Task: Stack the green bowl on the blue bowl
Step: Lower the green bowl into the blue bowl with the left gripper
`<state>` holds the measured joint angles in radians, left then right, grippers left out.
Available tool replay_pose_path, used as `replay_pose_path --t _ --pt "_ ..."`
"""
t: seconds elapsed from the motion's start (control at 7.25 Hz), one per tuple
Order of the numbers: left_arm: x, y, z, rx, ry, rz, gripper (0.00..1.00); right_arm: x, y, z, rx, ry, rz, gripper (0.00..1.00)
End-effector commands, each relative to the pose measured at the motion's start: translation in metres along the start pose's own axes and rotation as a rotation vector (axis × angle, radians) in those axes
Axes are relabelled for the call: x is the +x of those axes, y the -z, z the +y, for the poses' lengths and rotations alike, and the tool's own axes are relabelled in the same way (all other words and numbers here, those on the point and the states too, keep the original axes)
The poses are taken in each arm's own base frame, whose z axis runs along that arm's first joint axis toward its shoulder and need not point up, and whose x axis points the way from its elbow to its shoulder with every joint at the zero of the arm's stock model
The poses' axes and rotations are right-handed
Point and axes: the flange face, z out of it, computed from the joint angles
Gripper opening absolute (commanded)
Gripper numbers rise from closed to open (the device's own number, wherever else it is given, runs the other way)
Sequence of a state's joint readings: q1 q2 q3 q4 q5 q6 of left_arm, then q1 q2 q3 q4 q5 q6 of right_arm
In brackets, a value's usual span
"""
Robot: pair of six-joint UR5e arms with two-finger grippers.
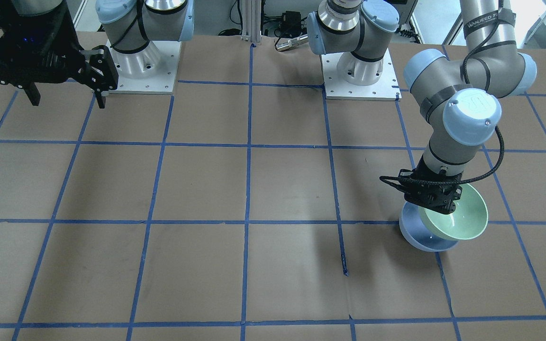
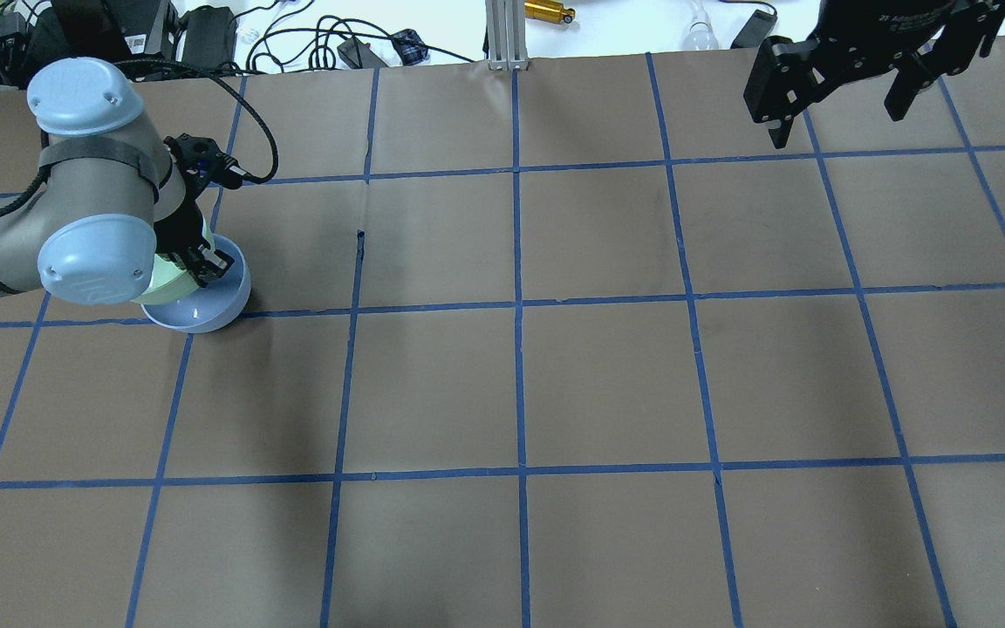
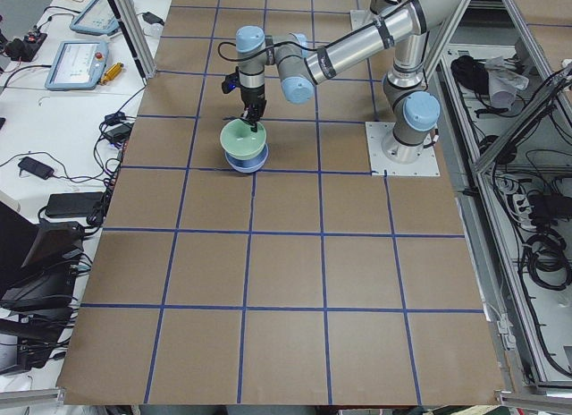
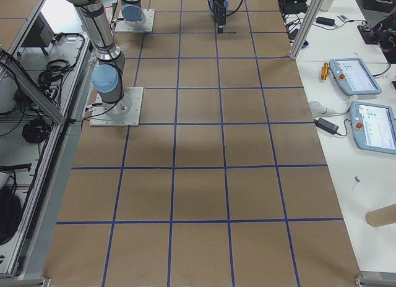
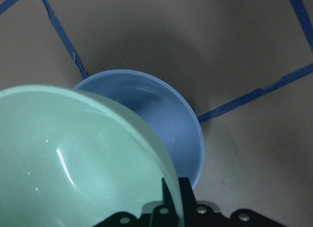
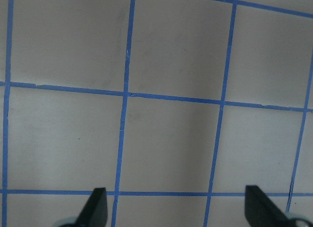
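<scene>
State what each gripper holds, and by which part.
Left gripper: the green bowl, jaws pinching its rim, tilted over the blue bowl. Right gripper: nothing, jaws open.

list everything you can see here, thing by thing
green bowl: one, pale mint green, tilted over the blue bowl, held by its rim
blue bowl: one, pale blue, on the table under the green bowl
table: one, brown top
blue tape grid: one, blue, across the table top
teach pendants: two, blue-grey, beside the table
left gripper: one, black, shut on the green bowl's rim
right gripper: one, black, open, raised, far from the bowls
</scene>
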<state>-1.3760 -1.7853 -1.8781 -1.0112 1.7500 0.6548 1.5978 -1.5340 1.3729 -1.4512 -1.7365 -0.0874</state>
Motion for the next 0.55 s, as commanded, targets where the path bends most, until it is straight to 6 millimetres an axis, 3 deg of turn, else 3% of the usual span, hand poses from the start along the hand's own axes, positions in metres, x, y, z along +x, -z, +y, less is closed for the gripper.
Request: replay_pose_path --t 0.0,0.14,0.28,0.41 --pt "0.0043 -0.0090 0.0012 -0.010 0.028 0.021 0.00 -0.0003 0.0000 0.0000 0.000 0.001 0.000 1.00" --pt "0.0089 -0.0170 0.0053 -0.025 0.027 0.028 0.00 -0.0003 0.0000 0.0000 0.000 0.001 0.000 1.00" --pt "0.0092 -0.0168 0.0055 -0.020 0.031 0.026 0.07 0.0004 -0.0001 -0.0001 0.000 -0.001 0.000 1.00" --pt "0.0090 -0.0167 0.0055 -0.019 0.031 0.024 0.71 -0.0003 0.0000 0.0000 0.000 0.001 0.000 1.00"
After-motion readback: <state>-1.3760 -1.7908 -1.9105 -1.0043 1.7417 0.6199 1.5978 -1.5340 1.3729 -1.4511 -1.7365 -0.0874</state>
